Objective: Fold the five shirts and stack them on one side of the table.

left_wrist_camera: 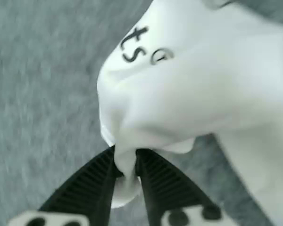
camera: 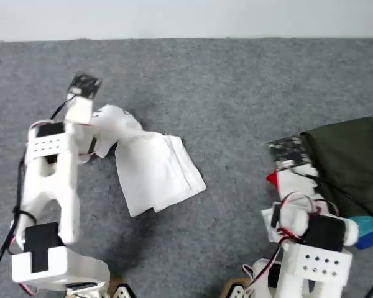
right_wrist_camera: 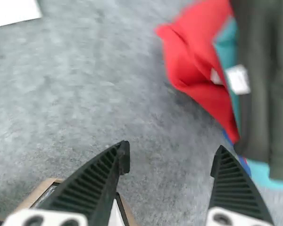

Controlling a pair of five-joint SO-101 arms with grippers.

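Left wrist view: left gripper [left_wrist_camera: 126, 159] pinches the white shirt's [left_wrist_camera: 203, 84] fold between its jaws.

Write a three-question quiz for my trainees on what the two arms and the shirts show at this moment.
1. True or false: the left arm's jaws are shut on the white shirt.
2. Which colour tops the stack beside the right arm? A) red B) dark green C) white
3. Fill in: the right arm's jaws stand ____ above the table.
Key: 1 true; 2 B; 3 open.
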